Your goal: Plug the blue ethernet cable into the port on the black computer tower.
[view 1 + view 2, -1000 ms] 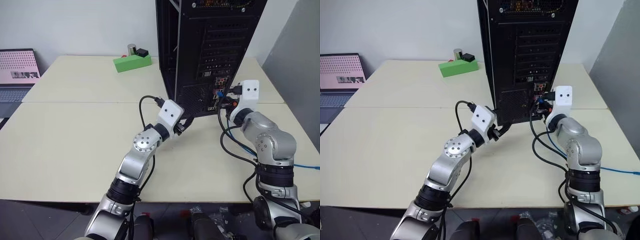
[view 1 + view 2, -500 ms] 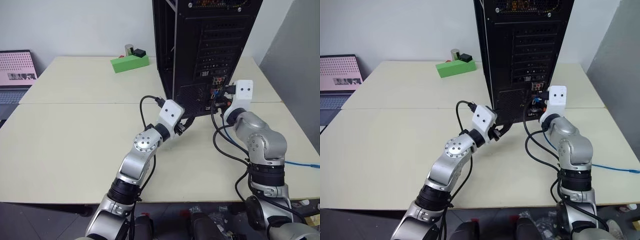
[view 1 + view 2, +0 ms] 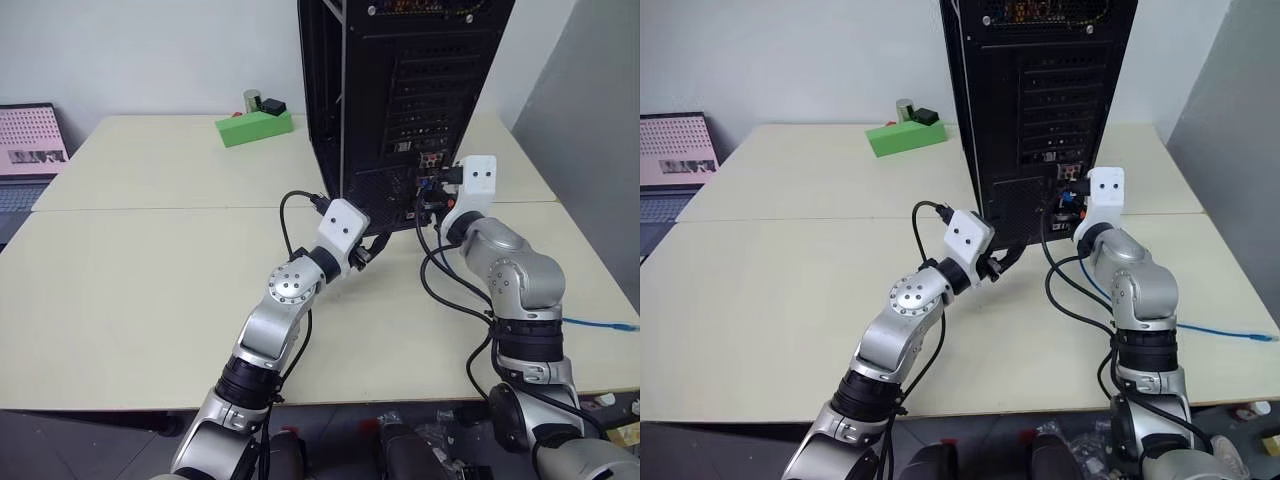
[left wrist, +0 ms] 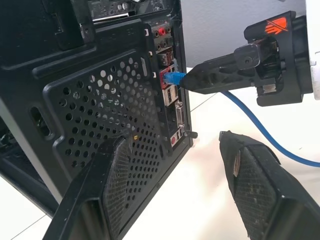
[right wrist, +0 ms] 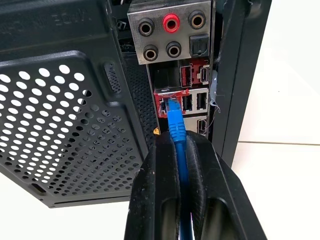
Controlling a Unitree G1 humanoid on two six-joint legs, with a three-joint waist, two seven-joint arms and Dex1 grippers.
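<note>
Here the surface point(image 3: 150, 260) carries the black computer tower point(image 3: 400, 90), which stands upright with its rear panel of vents and ports turned toward the robot, so the sockets face both arms. At the tower's lower grille the left tool point(image 4: 175, 190) rests with its fingers spread, one against the mesh and the other clear of the case's edge, gripping nothing; it looks placed to steady the case against a push. Beside the tower's port column the right tool point(image 5: 180, 150) is clamped on the blue ethernet cable point(image 5: 175, 127) just behind its plug, held level and aimed so the tip sits in the red-framed port point(image 5: 167, 104), seemingly fully seated.
</note>
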